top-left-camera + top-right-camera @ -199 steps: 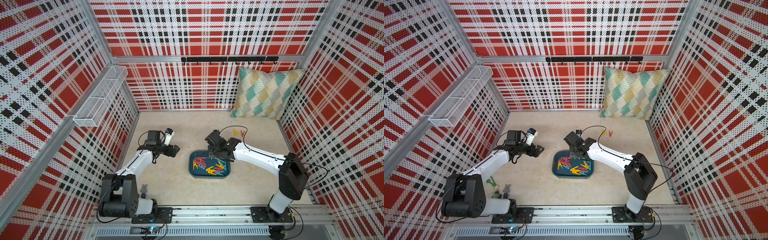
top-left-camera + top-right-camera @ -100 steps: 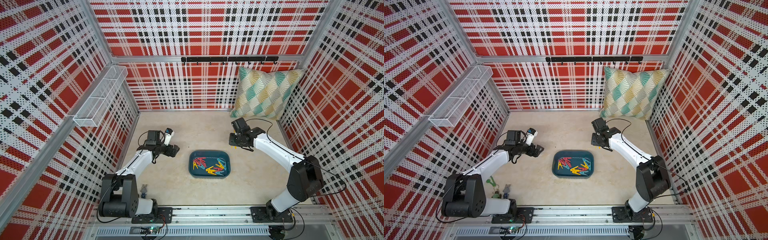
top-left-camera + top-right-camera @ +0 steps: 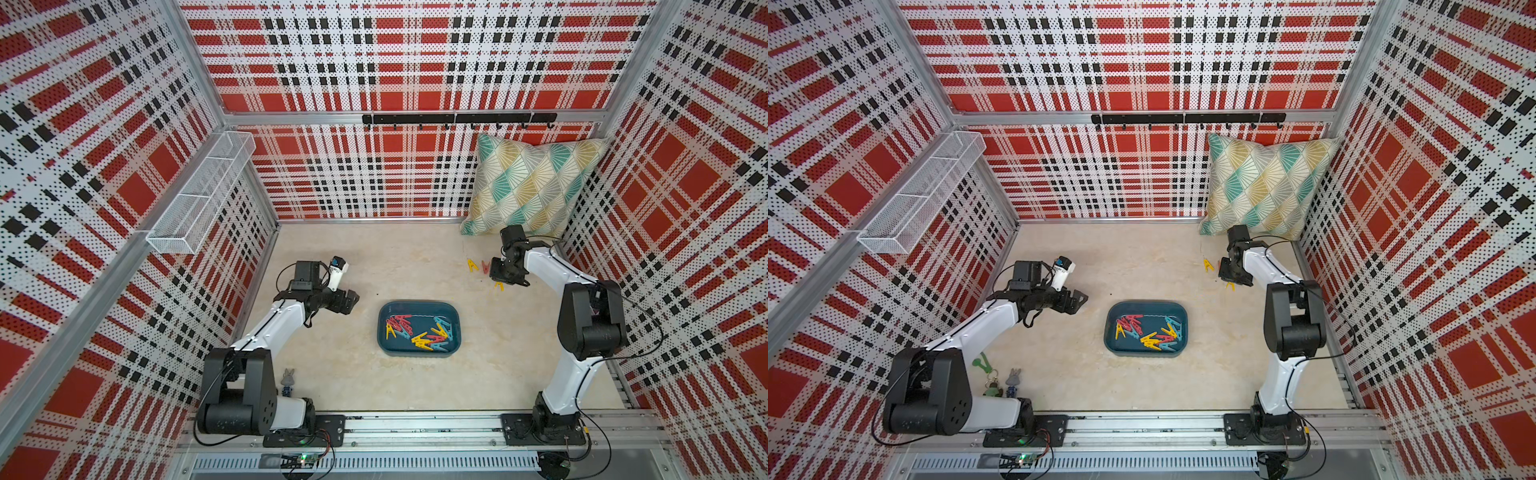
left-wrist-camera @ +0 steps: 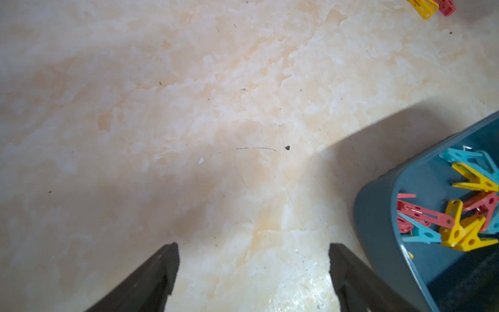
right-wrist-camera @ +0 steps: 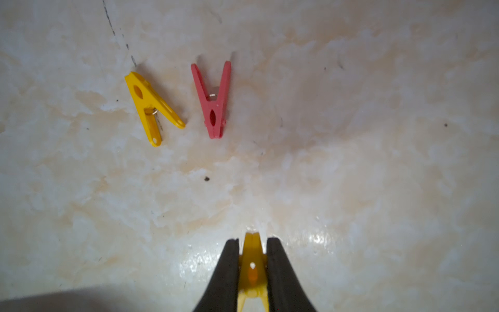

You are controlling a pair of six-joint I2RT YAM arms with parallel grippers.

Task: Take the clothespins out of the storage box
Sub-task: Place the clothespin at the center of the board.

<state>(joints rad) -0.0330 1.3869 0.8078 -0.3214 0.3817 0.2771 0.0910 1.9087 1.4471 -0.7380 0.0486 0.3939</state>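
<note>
Since a second ago the right gripper (image 5: 252, 243) has swung from above the shallow dark teal plastic storage box (image 3: 419, 303) out to the far right of the marbled beige tabletop (image 5: 378, 162), while the left arm has stayed put.

The right gripper's black fingers are pinched flat on a small yellow A-shaped plastic clothespin (image 5: 252, 270), whose tip pokes out just past the fingertips. Gripping it across its flat sides probably keeps the spring from opening it. It hangs low over the tabletop. Whether the tip touches cannot be told.

Just ahead of that gripper lie two pegs already taken out, apart from each other: a yellow plastic clothespin (image 5: 151, 108) and a pink-red plastic clothespin (image 5: 214, 105). The held one is carried to the same patch, so this looks like the drop spot, and the step in hand is the release.

Well away from the right gripper, back toward the middle, the storage box holds a tangled heap of yellow, red and light blue clothespins (image 3: 419, 332). Most of the job remains.

The left gripper (image 4: 253, 248) hovers just beside the box's rounded end wall (image 4: 378, 216), jaws spread wide and empty, likely waiting clear of the other arm's path.

Beyond the right gripper, a patterned cushion (image 3: 532, 187) leans in the far corner.
</note>
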